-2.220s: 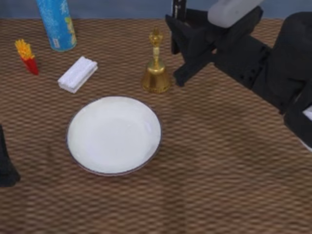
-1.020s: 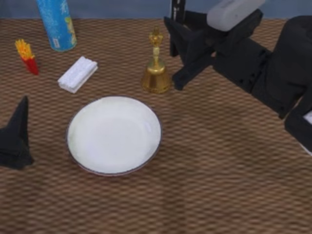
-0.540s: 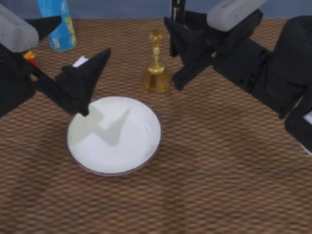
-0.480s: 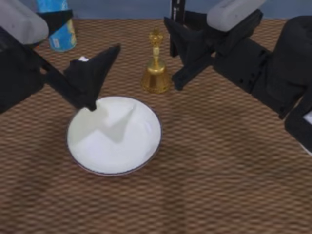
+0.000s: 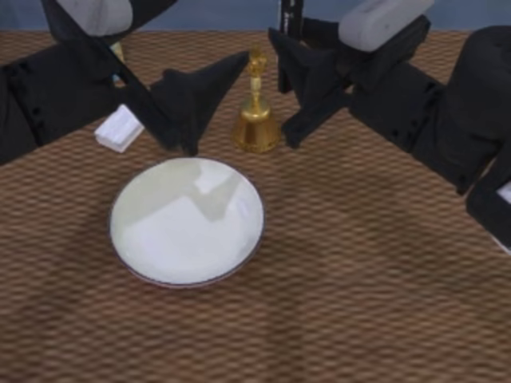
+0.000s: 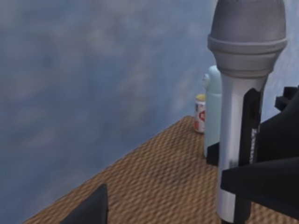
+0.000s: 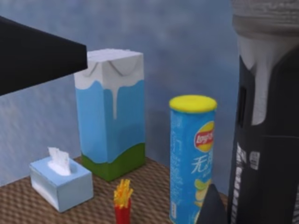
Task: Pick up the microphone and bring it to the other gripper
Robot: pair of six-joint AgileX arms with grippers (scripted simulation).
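My left arm reaches in from the top view's upper left, its tool [image 5: 209,100] with fingers spread apart and holding nothing, above the white plate's [image 5: 144,263] far edge, near the gold bell [image 5: 255,112]. To the right, my right arm slants in over the tabletop [image 5: 359,279], its tool [image 5: 291,76] clamped on the upright microphone [image 6: 245,107] just beyond the bell.

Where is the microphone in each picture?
Top view: the microphone shows only as a black sliver at the far edge, held by the right gripper.
Left wrist view: it stands upright with its grey head up, filling the picture's right part.
Right wrist view: it fills the right edge.
Shared landmark: the right gripper's black fingers.
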